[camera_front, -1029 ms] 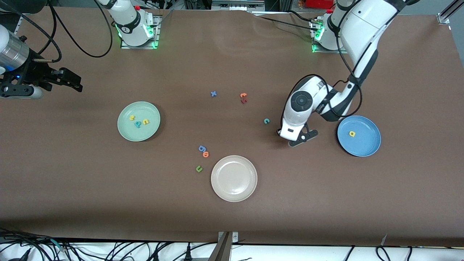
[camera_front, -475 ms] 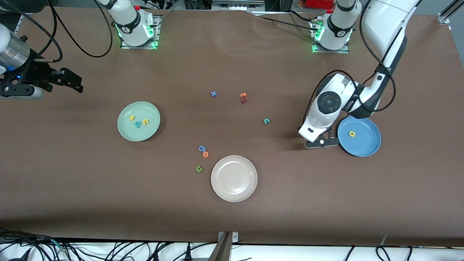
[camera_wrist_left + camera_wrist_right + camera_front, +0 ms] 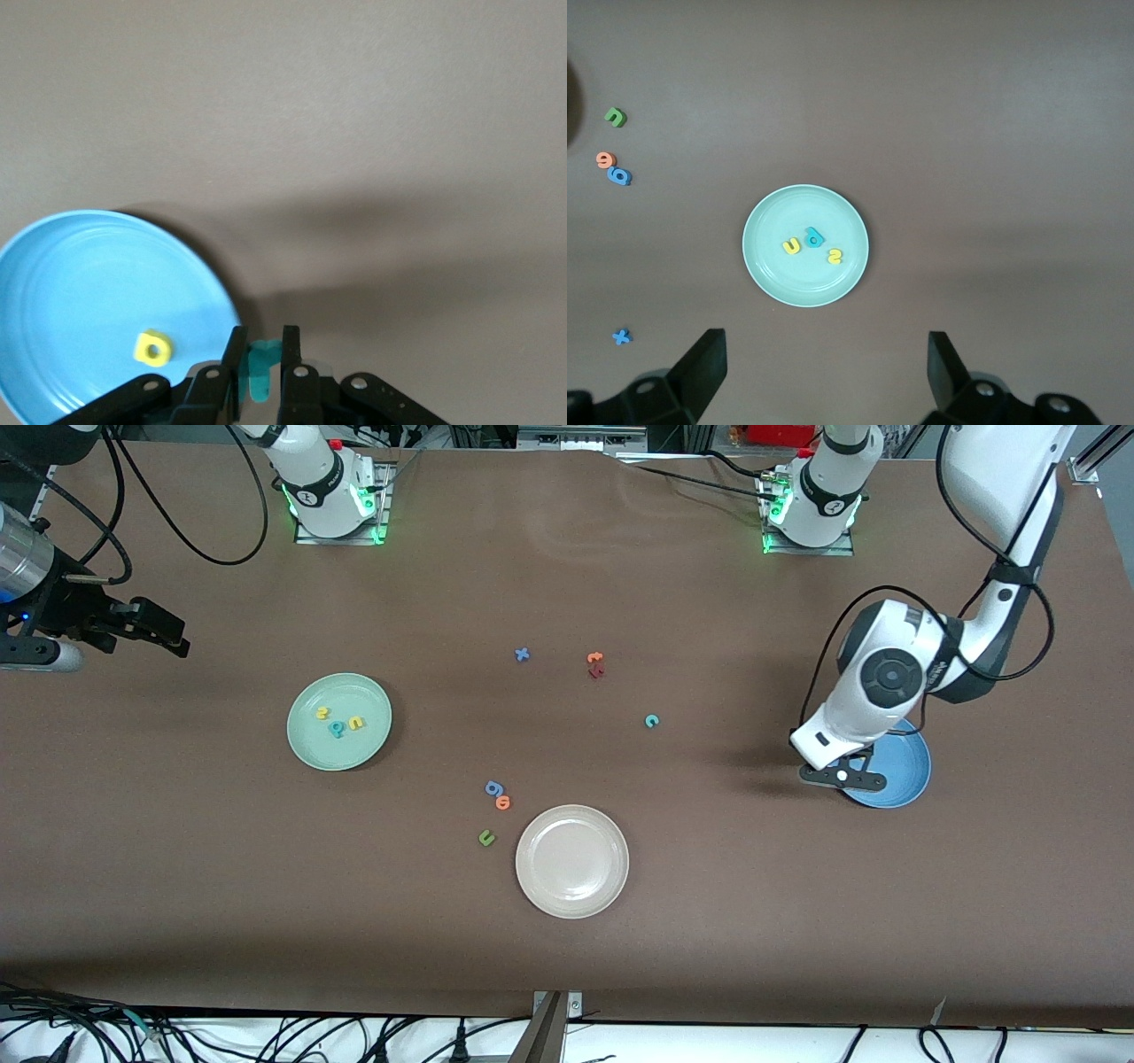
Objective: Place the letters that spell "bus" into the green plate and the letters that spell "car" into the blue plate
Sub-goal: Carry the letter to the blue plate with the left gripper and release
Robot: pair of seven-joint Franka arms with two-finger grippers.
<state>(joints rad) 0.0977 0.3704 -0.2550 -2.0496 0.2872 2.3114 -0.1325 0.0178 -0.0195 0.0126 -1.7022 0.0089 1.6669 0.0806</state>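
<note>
My left gripper [image 3: 842,777] hangs over the edge of the blue plate [image 3: 905,772], shut on a teal "r" [image 3: 260,367] that shows between its fingers [image 3: 234,354]. A yellow "a" [image 3: 151,348] lies in the blue plate [image 3: 80,292]; the arm hides it in the front view. The teal "c" [image 3: 651,721] lies on the table toward the middle. The green plate [image 3: 354,753] holds the yellow "s" [image 3: 322,712], teal "b" [image 3: 337,729] and yellow "u" [image 3: 356,723]. My right gripper [image 3: 164,631] waits open, high above the right arm's end of the table.
A beige-white plate [image 3: 571,861] sits nearer the front camera. Beside it lie a blue "g" [image 3: 493,787], an orange "e" [image 3: 503,803] and a dark green "u" [image 3: 485,837]. A blue "x" [image 3: 522,654], an orange "t" [image 3: 594,658] and a dark red letter [image 3: 596,672] lie farther back.
My left arm has carried the teal "r" from near the "c" to the blue plate's edge and now covers the yellow "a" in the front view. The right gripper shifted slightly.
</note>
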